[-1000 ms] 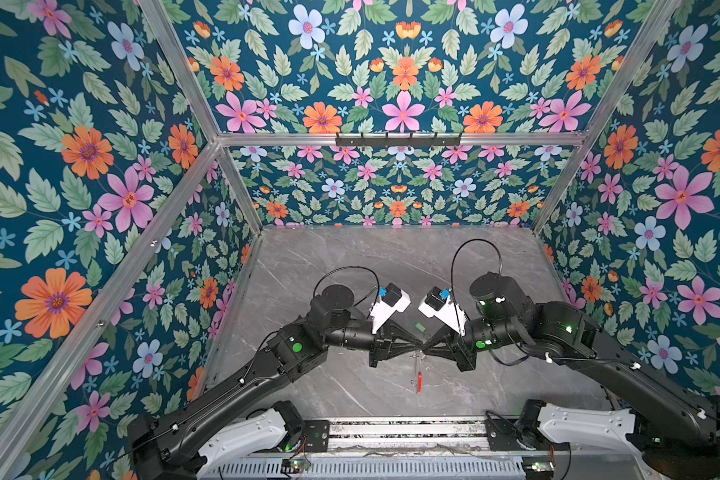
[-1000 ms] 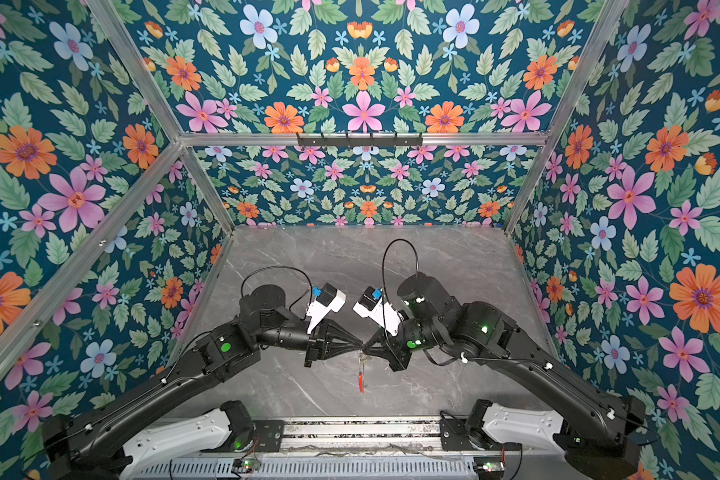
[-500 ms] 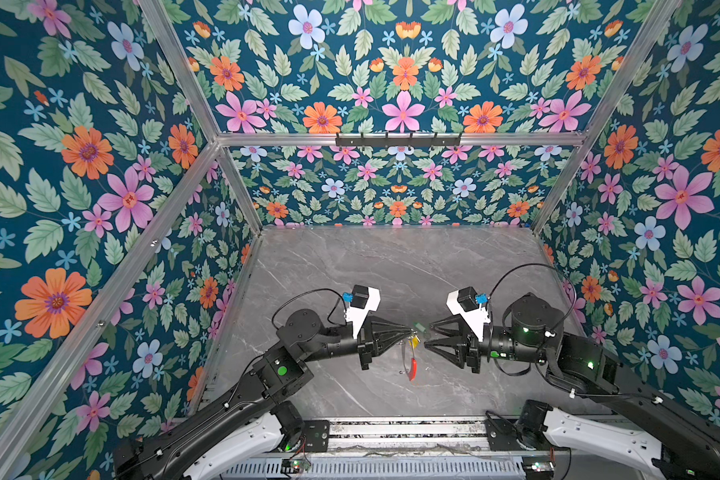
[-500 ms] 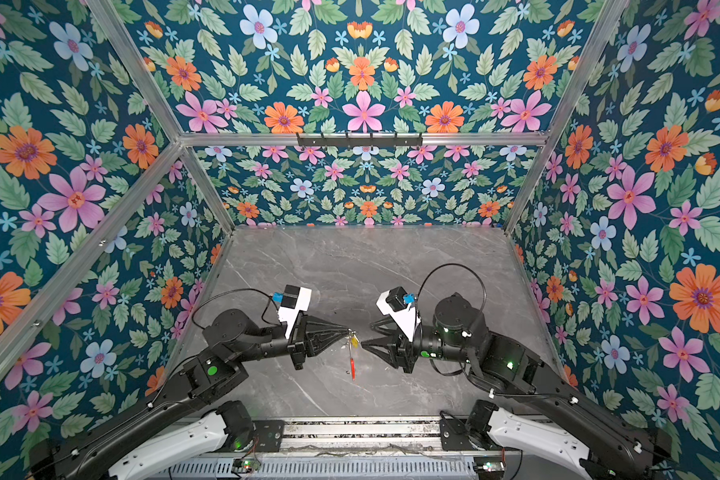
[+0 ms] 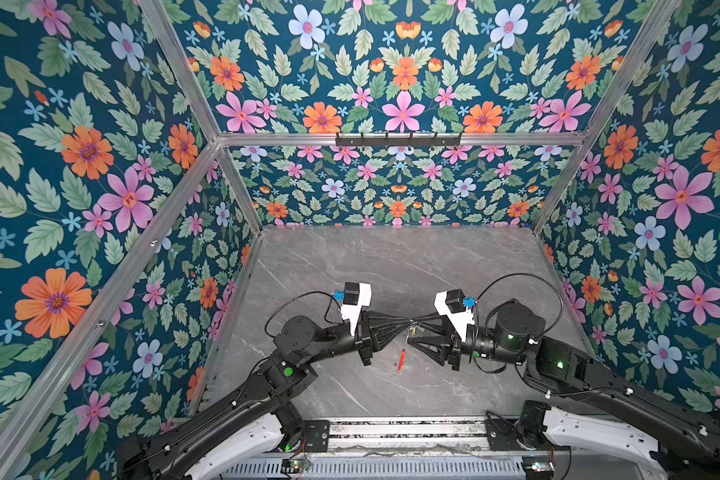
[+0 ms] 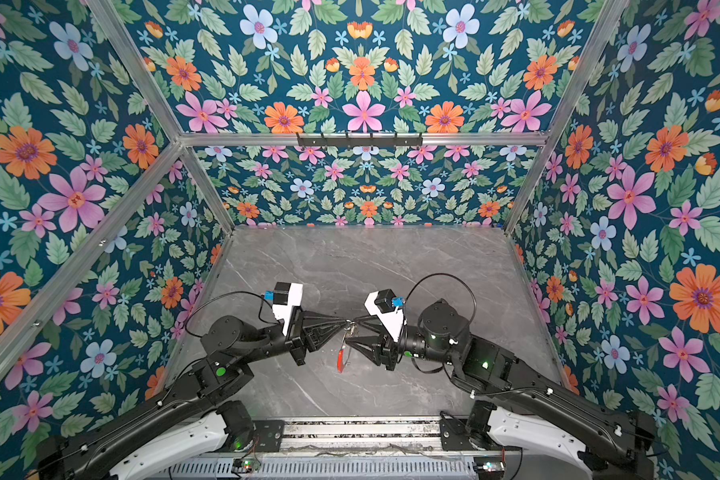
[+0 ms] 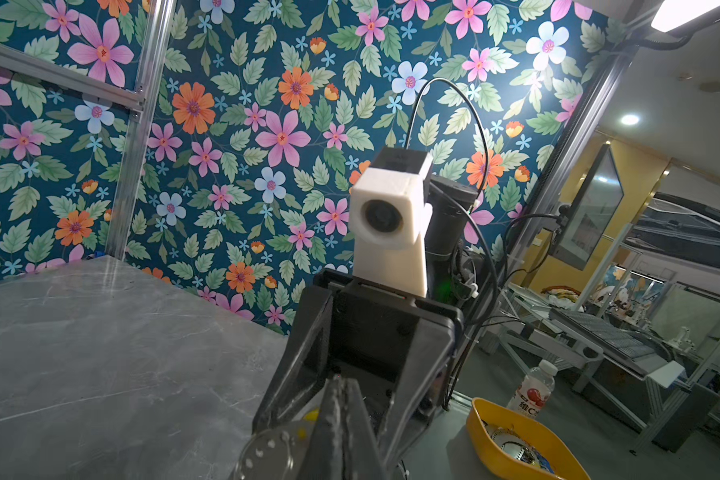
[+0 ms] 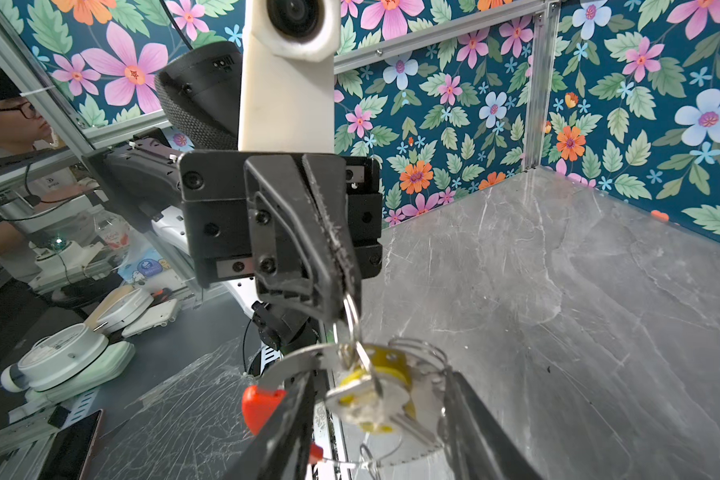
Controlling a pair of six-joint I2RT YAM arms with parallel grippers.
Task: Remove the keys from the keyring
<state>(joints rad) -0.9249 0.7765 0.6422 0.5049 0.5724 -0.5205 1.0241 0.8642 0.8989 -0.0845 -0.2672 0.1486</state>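
Fingers of the left arm [image 8: 333, 286] clamp a small loop [image 8: 352, 318]. The keys [image 8: 371, 390] and keyring [image 8: 296, 359] hang below them, between the right fingers [image 8: 285, 432], which stand apart.

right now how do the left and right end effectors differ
The left end effector is shut, pinching a small loop; the right end effector is open, jaws flanking the yellow key. The keyring hangs from the left; the right holds nothing. Both are black, tips facing.
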